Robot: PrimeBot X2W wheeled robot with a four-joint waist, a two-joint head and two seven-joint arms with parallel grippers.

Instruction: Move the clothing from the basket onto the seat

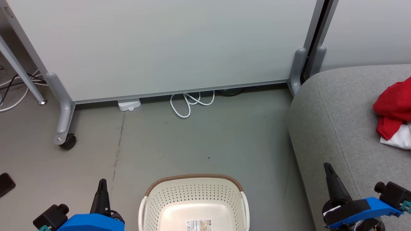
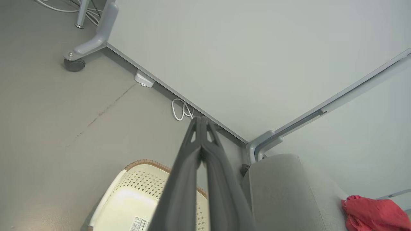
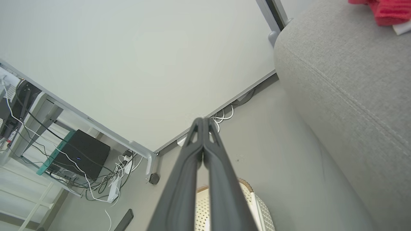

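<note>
- Red fabric with a white panel under it: the clothing (image 1: 393,106) lies heaped on the grey woven seat (image 1: 334,112), at the right edge of my head view and well apart from the basket.
- I cannot tell whether that heap is one garment or both, because the picture's edge cuts it off.
- The cream perforated basket (image 1: 194,177) stands on the floor (image 1: 208,138) between my two arms, well away from the seat's rounded corner.
- Its pale bottom is bare around the label sticker (image 1: 199,224). The near end runs off the bottom of the view, so I can't vouch for that part.
- My left gripper (image 1: 102,186) hovers to the left of the basket with its fingers pressed together and nothing between them. The left wrist view shows the two dark fingers meeting at the tips.
- My right gripper (image 1: 329,170) hangs over the seat's front edge, likewise closed and empty, well short of the clothing.
- I judge the carrying is finished, or very nearly, and this is the closing step.
- Next I'd tilt my head down to see the basket's near end.
- If a garment is there, I must open a gripper before reaching in. If not, I only need to keep both arms clear.
</note>
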